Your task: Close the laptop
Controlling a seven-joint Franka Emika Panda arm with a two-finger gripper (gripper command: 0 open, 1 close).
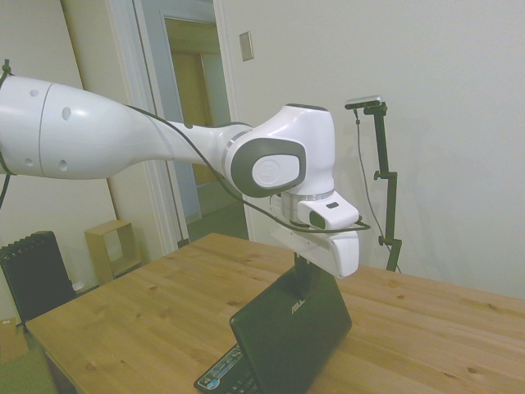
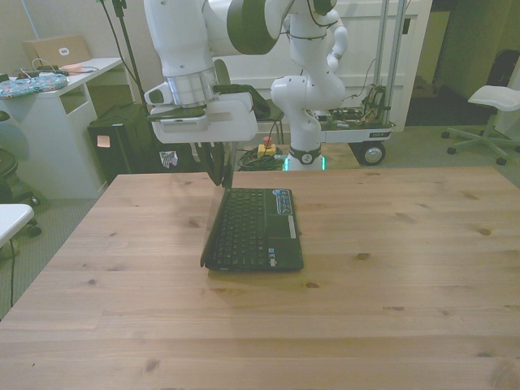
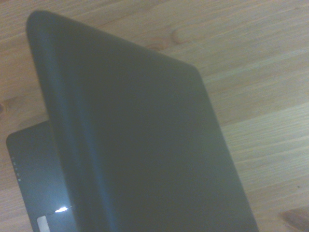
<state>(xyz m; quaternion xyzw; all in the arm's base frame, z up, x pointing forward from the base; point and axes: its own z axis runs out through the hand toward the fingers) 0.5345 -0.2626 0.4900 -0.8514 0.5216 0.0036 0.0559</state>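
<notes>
The laptop (image 2: 253, 231) sits open on the wooden counter (image 2: 390, 276), a little toward the front view's left of the counter's middle. Its base lies flat, keyboard up, with a bluish sticker (image 2: 282, 200) on the base's far corner, at about 1 o'clock from the keys in the front view. The lid (image 1: 293, 332) stands up from the edge of the base on the front view's left, so in the front view it shows nearly edge-on as a thin dark sliver at 9 o'clock of the keyboard. In the side view the glossy black back of the lid faces the camera, tilted rather than fully upright, with a small silver logo (image 1: 296, 307) near its upper part.

The white arm hangs over the laptop, and the jaws (image 1: 303, 275) reach down to the lid's top edge, at 12 o'clock of the lid in the side view. The dark fingers (image 2: 214, 165) sit right at that edge and appear to touch it, though contact is not certain. How far the jaws stand apart cannot be told from either outer view, and nothing is seen gripped between them.

The wrist view looks down on the blurred dark lid (image 3: 140, 140), with a strip of the base (image 3: 36, 188) beside it and bare wood around.
</notes>
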